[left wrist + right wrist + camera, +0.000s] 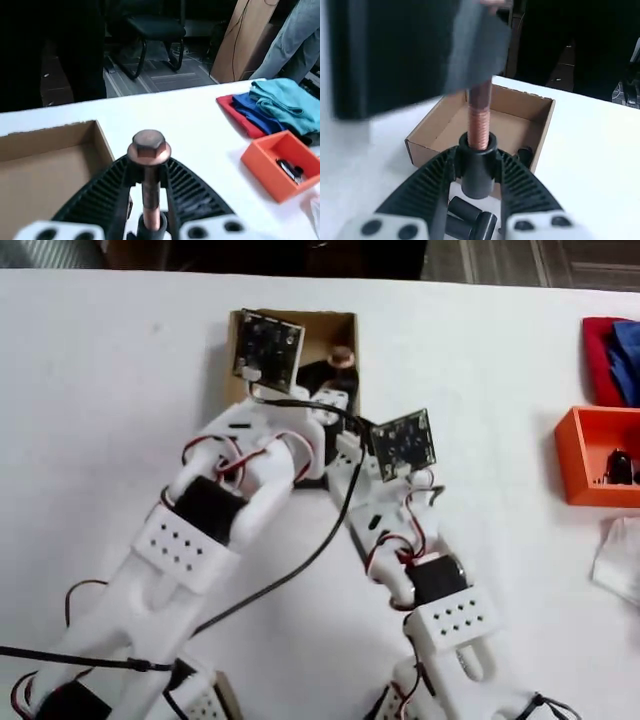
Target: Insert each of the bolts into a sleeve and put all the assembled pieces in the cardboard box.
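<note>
Left pincer (148,170) clenched on the bolt (148,148), right pincer (477,156) gripping the sleeve (477,175): I'd keep both axes in line and push straight, cardboard box (50,144) at twelve o'clock.

White printed left arm (190,530) and right arm (455,615): black servo blocks (210,505), red-white wiring (385,540), black cable (318,543), ribbed black fingers (100,195), apparently plastic.

Setting reads as a robotics lab or workshop. White table (100,390) carries two white arms (190,530) with exposed servo wiring, an orange parts bin (600,495) and folded cloths (280,102). Past the table edge: a black chair (155,27) on a grey floor, wood-coloured furniture panel standing upright.
</note>
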